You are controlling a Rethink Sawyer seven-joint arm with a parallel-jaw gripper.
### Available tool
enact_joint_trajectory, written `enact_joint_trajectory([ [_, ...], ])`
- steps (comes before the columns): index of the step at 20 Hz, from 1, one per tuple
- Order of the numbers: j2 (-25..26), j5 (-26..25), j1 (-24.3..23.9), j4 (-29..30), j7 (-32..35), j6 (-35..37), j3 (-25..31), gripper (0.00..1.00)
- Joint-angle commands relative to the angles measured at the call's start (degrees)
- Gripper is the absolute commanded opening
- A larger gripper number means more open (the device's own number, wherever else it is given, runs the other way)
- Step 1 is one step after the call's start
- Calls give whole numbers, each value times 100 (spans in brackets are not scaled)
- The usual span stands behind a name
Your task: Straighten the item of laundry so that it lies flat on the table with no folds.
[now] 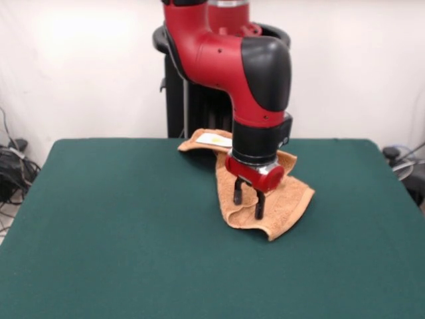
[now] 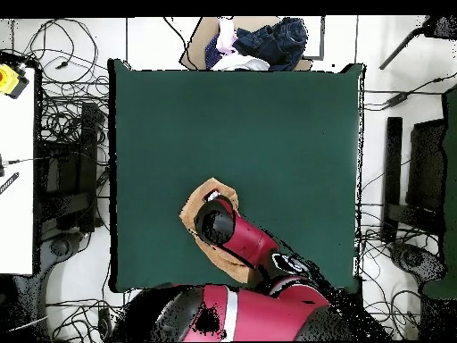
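Note:
The orange-tan towel [image 1: 289, 199] lies crumpled and folded over itself on the green table [image 1: 119, 219], at the far middle near the pedestal. Its white label [image 1: 214, 139] shows at the far edge. My gripper [image 1: 249, 199] points straight down over the towel's middle, with its two black fingers [image 1: 259, 206] apart and their tips at the cloth. It holds nothing that I can see. In the overhead view the arm's wrist [image 2: 217, 223] hides the gripper, and the towel [image 2: 190, 213] shows only as a rim around it on the table [image 2: 268, 125].
A pile of dark and light clothes [image 2: 259, 43] lies just beyond the table's edge farthest from the robot. Cables [image 2: 62, 116] run along both sides of the table. A white side table [image 2: 16, 179] stands at the left of the overhead view.

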Motion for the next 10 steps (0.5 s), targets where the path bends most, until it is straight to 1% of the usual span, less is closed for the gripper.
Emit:
enact_joint_trajectory([
  [1,855,343,205,-411,1469,-540,399,100],
  [2,853,385,247,-374,1546,-608,375,100],
  [3,848,400,244,-331,1613,-670,381,0],
  [5,847,421,303,-313,1660,-766,328,0],
  [7,851,398,226,-280,1643,-671,406,0],
  [10,812,448,257,-317,1595,-605,369,0],
])
